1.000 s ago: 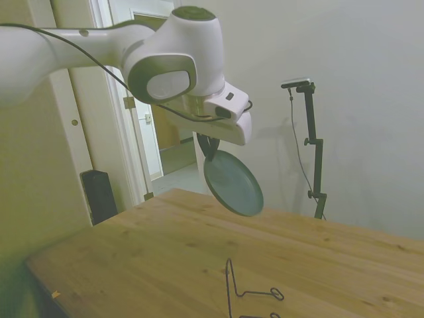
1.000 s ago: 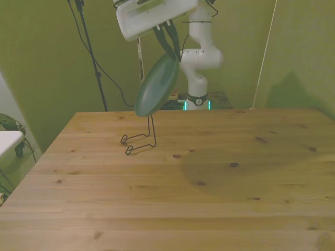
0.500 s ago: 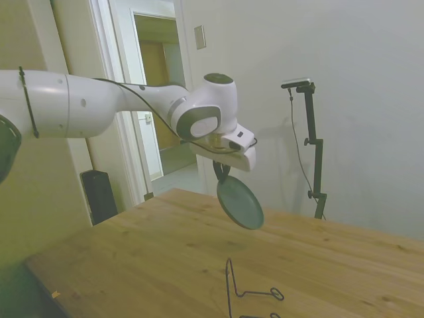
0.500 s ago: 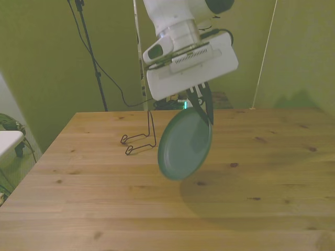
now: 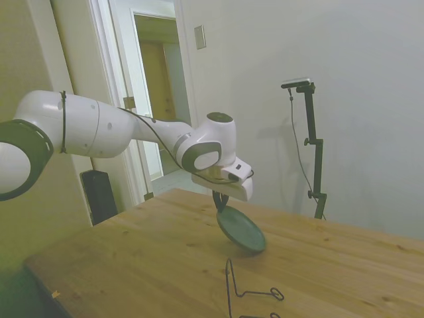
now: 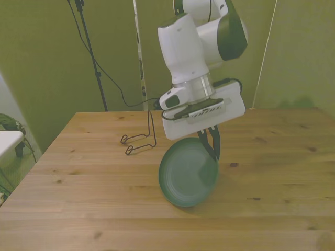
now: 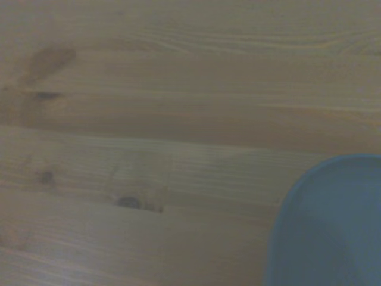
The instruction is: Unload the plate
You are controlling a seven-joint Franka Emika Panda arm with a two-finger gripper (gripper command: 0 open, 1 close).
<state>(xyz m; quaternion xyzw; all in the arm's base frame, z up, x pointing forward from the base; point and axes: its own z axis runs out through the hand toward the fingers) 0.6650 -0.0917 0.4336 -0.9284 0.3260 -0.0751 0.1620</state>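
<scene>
One plate (image 6: 186, 178) rim near table (image 6: 78, 209)

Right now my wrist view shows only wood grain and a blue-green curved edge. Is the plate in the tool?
Observer: Yes, the tool is clamped on the plate at its upper rim.
Operator: Is it lying flat?
Observer: No, it hangs tilted, with its lower edge at or just above the table.
Operator: Where is the rack?
Observer: The wire rack stands apart from the plate, toward the front view's left.
</scene>
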